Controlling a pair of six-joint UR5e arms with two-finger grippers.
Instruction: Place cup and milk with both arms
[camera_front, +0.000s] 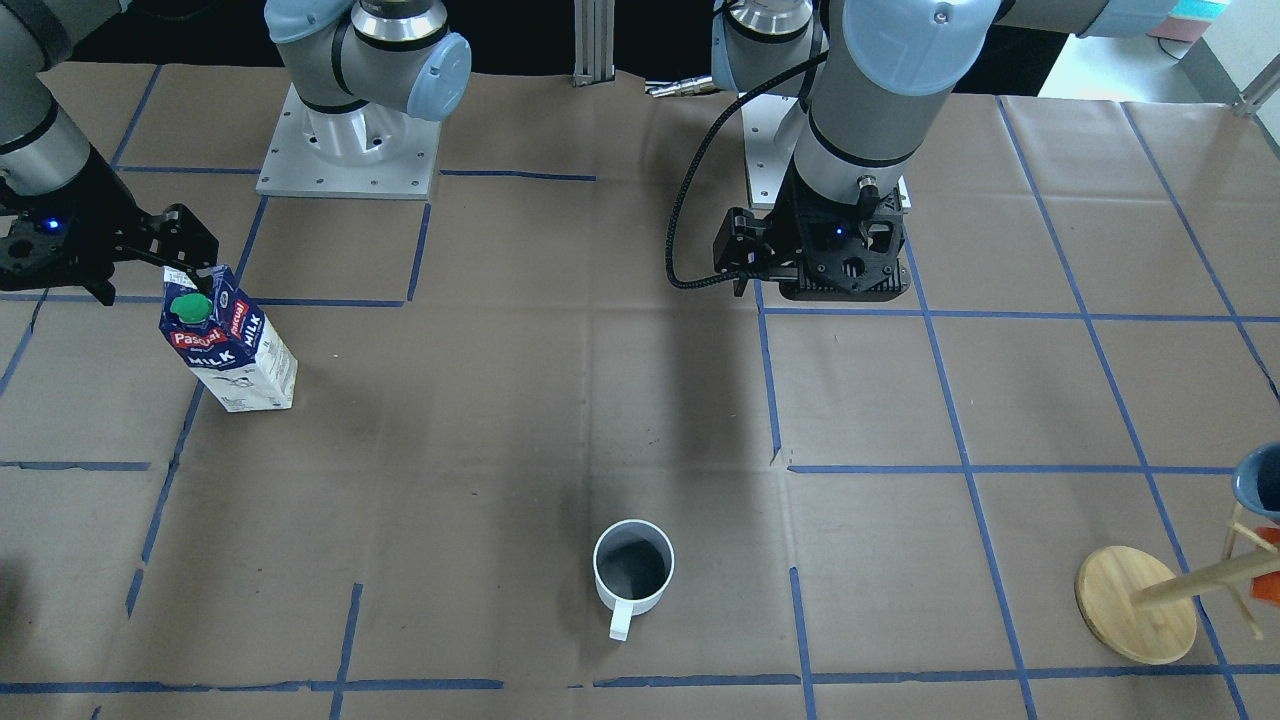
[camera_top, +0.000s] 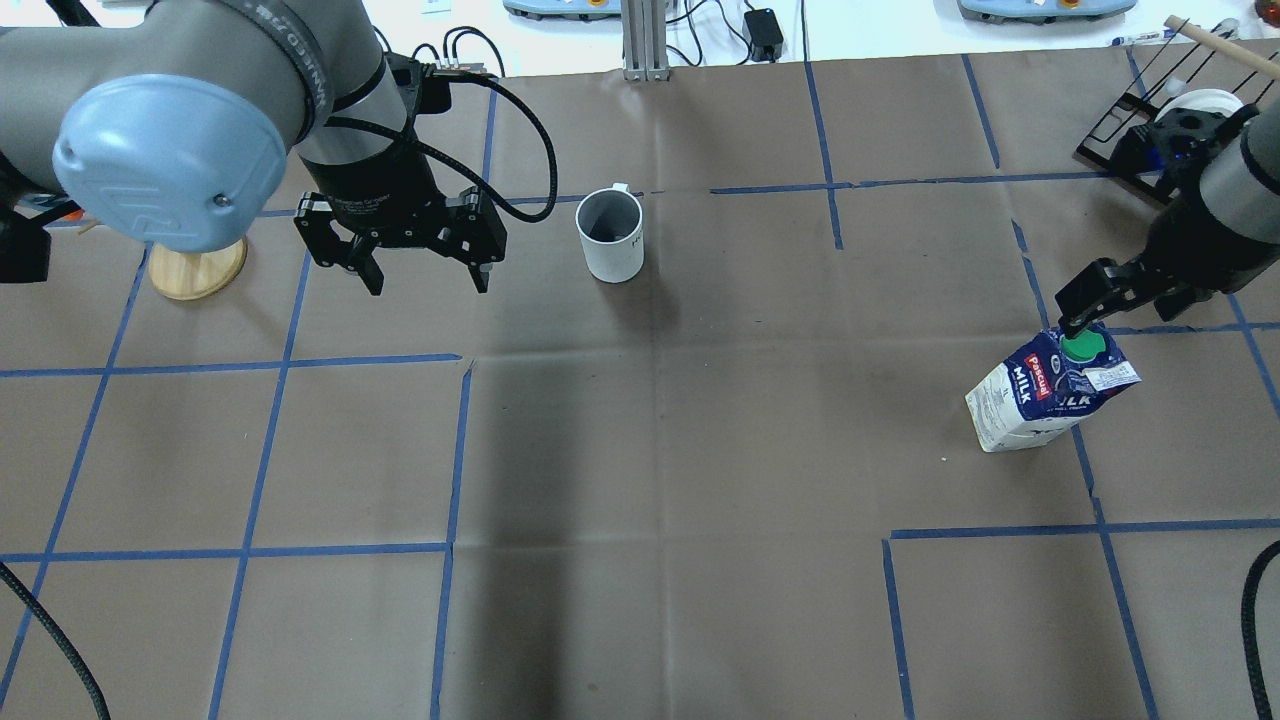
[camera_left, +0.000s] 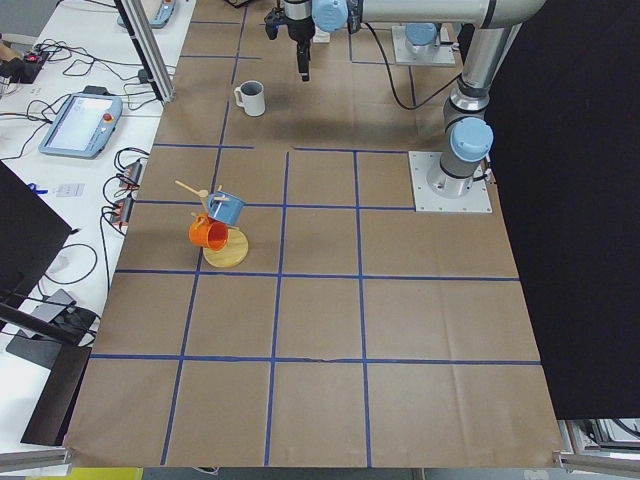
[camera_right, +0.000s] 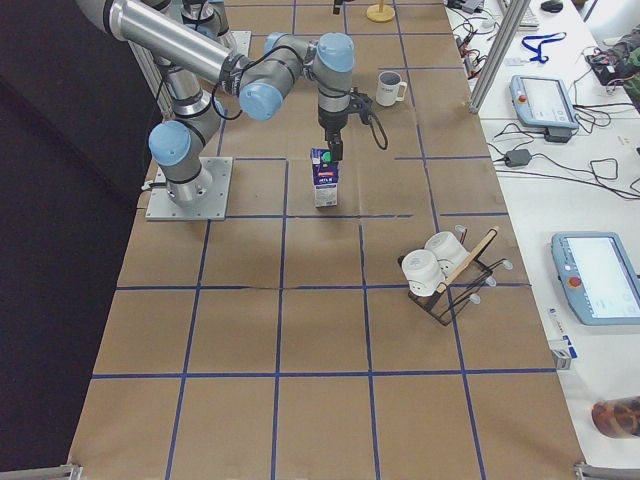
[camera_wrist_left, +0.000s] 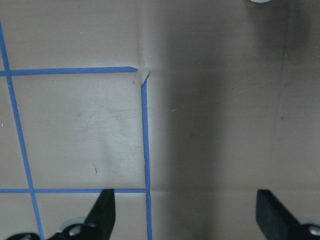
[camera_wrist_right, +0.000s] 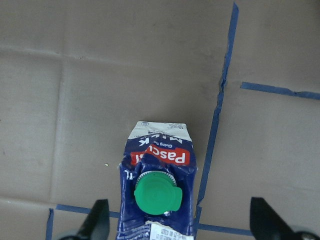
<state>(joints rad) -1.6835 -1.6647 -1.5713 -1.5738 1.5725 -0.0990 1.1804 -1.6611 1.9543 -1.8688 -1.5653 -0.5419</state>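
The cup stands upright on the brown paper, handle toward the operators' side; it also shows in the overhead view. The milk stands upright, green cap on top, also in the overhead view. My right gripper is open and hovers just above the carton, its fingers spread wide on either side of the cap; it shows in the overhead view too. My left gripper is open and empty, above the table to the left of the cup and apart from it.
A wooden mug tree with a blue and an orange mug stands beyond my left gripper, also in the overhead view. A black wire rack with white cups stands at the far right. Blue tape lines grid the paper.
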